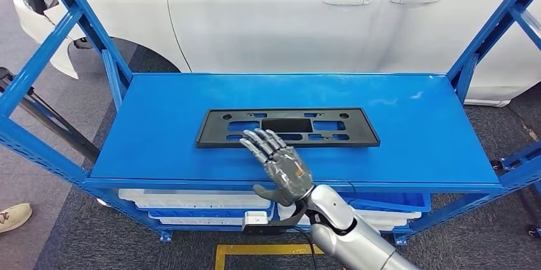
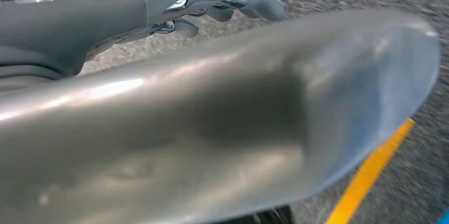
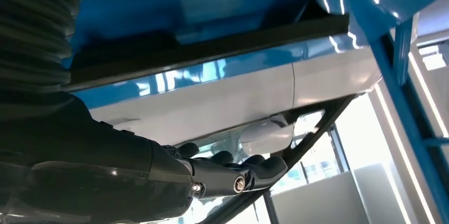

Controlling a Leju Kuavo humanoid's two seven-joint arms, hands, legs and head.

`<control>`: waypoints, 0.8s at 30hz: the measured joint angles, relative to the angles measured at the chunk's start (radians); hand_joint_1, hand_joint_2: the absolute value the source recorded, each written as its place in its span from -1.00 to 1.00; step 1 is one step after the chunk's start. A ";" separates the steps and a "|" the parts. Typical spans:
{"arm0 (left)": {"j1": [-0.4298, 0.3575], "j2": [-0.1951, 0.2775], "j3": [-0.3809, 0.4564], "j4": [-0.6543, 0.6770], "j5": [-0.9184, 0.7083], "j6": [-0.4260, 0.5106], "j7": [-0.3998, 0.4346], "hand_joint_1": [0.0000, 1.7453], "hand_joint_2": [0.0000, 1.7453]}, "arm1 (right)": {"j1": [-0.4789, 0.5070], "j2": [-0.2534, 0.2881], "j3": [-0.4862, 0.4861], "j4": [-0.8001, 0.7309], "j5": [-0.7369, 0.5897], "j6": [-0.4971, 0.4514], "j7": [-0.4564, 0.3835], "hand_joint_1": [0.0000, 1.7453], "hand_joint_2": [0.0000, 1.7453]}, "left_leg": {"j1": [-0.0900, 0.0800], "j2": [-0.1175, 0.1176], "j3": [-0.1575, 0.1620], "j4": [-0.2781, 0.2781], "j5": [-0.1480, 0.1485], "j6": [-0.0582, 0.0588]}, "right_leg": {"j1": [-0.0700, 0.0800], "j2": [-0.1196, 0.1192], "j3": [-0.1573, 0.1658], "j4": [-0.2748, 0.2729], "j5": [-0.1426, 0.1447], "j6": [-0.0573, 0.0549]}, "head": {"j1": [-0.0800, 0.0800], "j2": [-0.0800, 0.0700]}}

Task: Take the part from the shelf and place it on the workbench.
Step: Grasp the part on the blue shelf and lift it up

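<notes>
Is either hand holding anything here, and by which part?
Nothing is held. The right hand reaches open over the black part's near edge; the left hand grips nothing.

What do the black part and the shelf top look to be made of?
The part looks like moulded plastic with a matte black finish: thin, flat, with clean rectangular cut-outs and small holes, and almost no glare. The shelf top looks like painted sheet metal, glossy blue: it shows soft reflections and has a folded front edge. Neither can be confirmed by look alone.
</notes>
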 joint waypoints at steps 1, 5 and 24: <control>0.002 0.000 0.000 0.000 -0.002 0.004 0.003 -1.00 -1.00 | -0.019 0.020 0.022 0.038 0.003 -0.008 0.008 -1.00 1.00 | 0.000 0.000 -0.004 0.000 0.015 0.001 | 0.003 0.000 0.002 0.001 -0.001 -0.002 | 0.000 0.000; 0.002 0.001 0.002 0.000 -0.011 0.004 0.000 -1.00 -1.00 | -0.096 0.103 0.083 0.157 0.009 -0.027 0.034 -1.00 1.00 | -0.008 0.001 0.098 -0.235 0.142 0.022 | 0.013 0.002 0.010 0.005 -0.009 0.001 | 0.000 0.000; -0.007 0.007 0.001 0.000 -0.050 -0.037 -0.037 -1.00 -1.00 | -0.341 0.365 0.141 0.576 0.140 -0.121 0.220 -1.00 1.00 | -0.003 0.004 0.124 -0.286 0.148 0.011 | -0.003 -0.001 -0.014 0.012 0.001 0.020 | 0.008 0.000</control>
